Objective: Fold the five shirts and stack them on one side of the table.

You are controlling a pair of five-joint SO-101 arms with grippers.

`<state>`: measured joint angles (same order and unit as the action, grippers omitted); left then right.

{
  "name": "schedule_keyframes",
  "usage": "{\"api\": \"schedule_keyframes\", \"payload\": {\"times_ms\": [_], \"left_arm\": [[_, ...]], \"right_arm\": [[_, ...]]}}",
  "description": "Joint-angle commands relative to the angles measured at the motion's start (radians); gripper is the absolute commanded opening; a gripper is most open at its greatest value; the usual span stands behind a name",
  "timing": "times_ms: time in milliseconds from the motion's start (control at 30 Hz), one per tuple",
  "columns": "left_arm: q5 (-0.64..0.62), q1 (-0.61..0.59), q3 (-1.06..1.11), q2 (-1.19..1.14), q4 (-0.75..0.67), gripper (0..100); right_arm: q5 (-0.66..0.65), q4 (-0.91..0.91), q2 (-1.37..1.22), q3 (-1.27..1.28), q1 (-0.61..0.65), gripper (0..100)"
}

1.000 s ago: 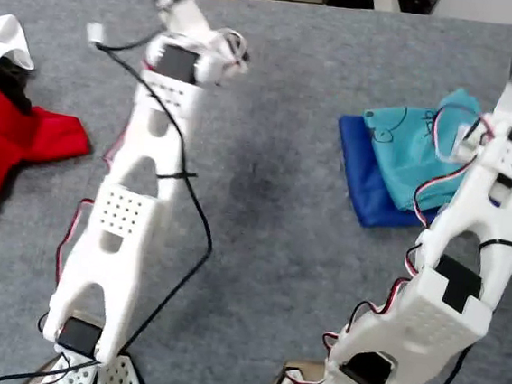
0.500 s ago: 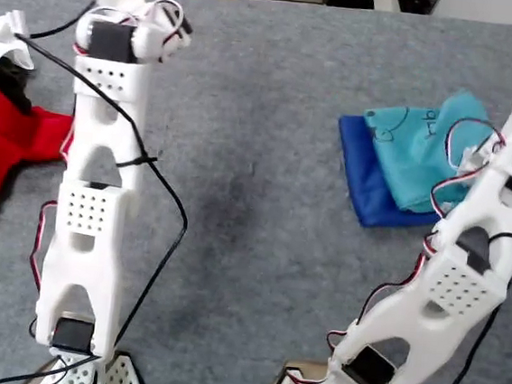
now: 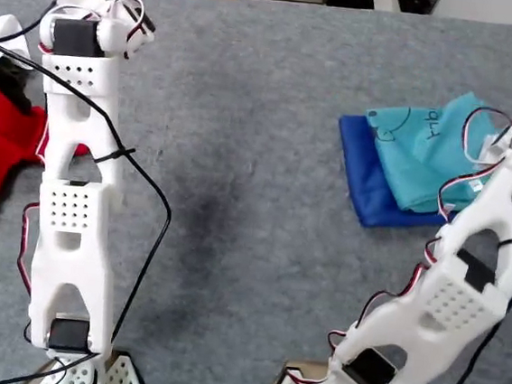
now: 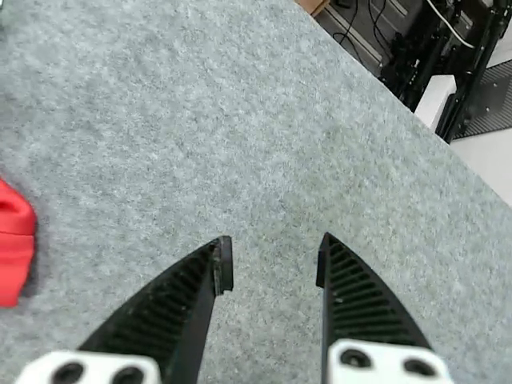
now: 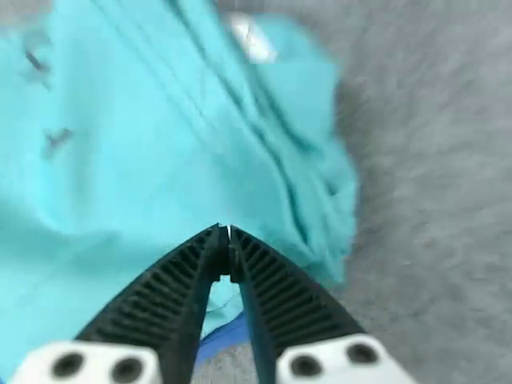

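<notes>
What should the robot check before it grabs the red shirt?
1. Left gripper open: ok.
2. Left gripper above the red shirt: not ok; grey table lies under it, shirt off to one side.
3. Right gripper clear of the teal shirt: cannot tell; it is shut, just over it.
4. Teal shirt stacked on the blue shirt: ok.
5. Bare table in the middle for folding: ok.

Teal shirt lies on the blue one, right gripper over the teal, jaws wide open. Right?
Not quite: the right gripper is shut, jaws pressed together with nothing between them, as the right wrist view shows. The rest holds: it is over the teal shirt, which lies on the blue shirt.
</notes>
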<state>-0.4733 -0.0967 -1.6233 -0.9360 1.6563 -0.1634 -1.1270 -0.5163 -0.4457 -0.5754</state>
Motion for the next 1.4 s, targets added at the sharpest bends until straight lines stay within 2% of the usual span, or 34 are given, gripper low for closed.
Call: {"api": "schedule_keyframes", "payload": {"times_ms": [0,200,333,433,567,700,767,900,1000,1100,1200,1367], "left_arm": [[0.014,-0.008,-0.049,0.071,0.003,18],[0.02,-0.028,-0.051,0.077,0.035,18],[0.16,-0.035,-0.044,0.124,0.106,18],[0.175,-0.069,-0.048,0.171,0.104,17],[0.176,-0.129,-0.044,0.246,0.104,18],[0.176,-0.186,-0.044,0.263,0.104,18],[0.178,-0.224,-0.044,0.265,0.104,18],[0.23,-0.354,-0.051,0.285,0.106,16],[0.292,-0.453,-0.028,0.351,0.107,17],[0.344,-0.514,0.074,0.39,0.107,17],[0.365,-0.511,0.255,0.441,0.107,17],[0.382,-0.336,0.83,0.602,0.101,16]], "right_arm": [[-0.009,0.005,0.107,-0.028,0.001,0.4],[-0.009,0.035,-0.022,-0.031,-0.025,0.4],[-0.015,0.055,-0.154,-0.059,-0.042,0.4],[-0.081,0.043,-0.226,-0.091,-0.033,0.4],[-0.092,-0.101,-0.208,-0.209,-0.004,0.5],[-0.091,-0.284,-0.148,-0.4,0.081,0.9],[-0.094,-0.379,-0.13,-0.49,0.148,5.1],[-0.097,-0.542,-0.137,-0.591,0.318,15.7],[-0.118,-0.608,-0.162,-0.596,0.421,14.6],[-0.158,-0.609,-0.196,-0.602,0.453,12.5],[-0.221,-0.614,-0.213,-0.599,0.452,14.3],[-0.338,-0.66,-0.206,-0.595,0.44,23.5]]}}
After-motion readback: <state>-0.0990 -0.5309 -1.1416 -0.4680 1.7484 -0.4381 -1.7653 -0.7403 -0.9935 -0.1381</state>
